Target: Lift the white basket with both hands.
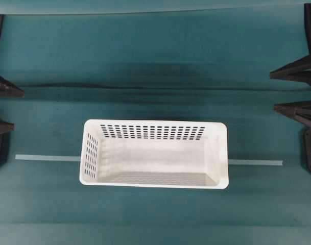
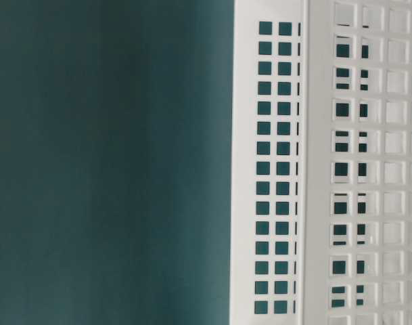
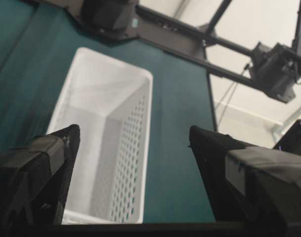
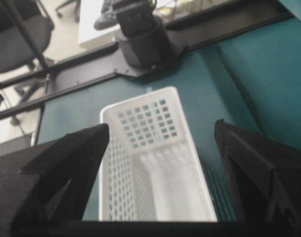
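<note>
The white basket (image 1: 155, 159) stands empty on the green table, long side across the overhead view. My left gripper (image 1: 17, 109) hovers open at the left edge, well short of the basket's left end. Open too, my right gripper (image 1: 272, 91) hangs at the right edge, apart from the right end and a little farther back. In the left wrist view the basket (image 3: 98, 113) lies ahead, partly between the spread fingers of the left gripper (image 3: 134, 136). From the right wrist view the basket (image 4: 162, 173) runs lengthwise between the wide fingers of the right gripper (image 4: 162, 128). The table-level view shows the slotted basket wall (image 2: 273, 169) beside bare green table.
A pale tape strip (image 1: 48, 157) crosses the table under the basket and comes out on the right (image 1: 255, 162). The far arm's base (image 3: 108, 15) and a black frame rail (image 3: 190, 42) edge the table. Beyond the table stands an office chair (image 4: 17, 44).
</note>
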Controlling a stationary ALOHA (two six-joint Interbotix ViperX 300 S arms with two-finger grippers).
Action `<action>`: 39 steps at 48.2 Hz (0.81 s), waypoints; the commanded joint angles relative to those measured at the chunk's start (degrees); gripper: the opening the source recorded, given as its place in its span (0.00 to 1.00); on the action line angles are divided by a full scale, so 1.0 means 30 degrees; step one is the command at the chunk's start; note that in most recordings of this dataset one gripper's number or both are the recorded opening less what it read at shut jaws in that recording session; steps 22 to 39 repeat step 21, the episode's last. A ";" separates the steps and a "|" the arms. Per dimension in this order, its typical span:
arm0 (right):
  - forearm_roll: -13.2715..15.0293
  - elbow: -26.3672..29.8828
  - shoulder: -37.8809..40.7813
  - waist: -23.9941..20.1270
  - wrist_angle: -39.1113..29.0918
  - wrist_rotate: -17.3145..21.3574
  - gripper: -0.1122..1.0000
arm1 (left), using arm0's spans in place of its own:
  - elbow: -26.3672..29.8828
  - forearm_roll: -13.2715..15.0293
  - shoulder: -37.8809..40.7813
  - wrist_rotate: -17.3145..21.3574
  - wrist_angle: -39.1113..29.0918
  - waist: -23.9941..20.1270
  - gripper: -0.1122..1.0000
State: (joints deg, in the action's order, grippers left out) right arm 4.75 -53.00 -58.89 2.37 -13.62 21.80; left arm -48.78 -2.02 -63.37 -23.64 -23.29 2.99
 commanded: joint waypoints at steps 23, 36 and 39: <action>0.0029 -0.0352 -0.0059 0.0029 -0.0176 0.0000 0.94 | 0.0088 -0.0029 0.0176 0.0029 0.0205 0.0000 0.91; 0.0029 -0.0352 -0.0059 0.0029 -0.0176 0.0000 0.94 | 0.0088 -0.0029 0.0176 0.0029 0.0205 0.0000 0.91; 0.0029 -0.0352 -0.0059 0.0029 -0.0176 0.0000 0.94 | 0.0088 -0.0029 0.0176 0.0029 0.0205 0.0000 0.91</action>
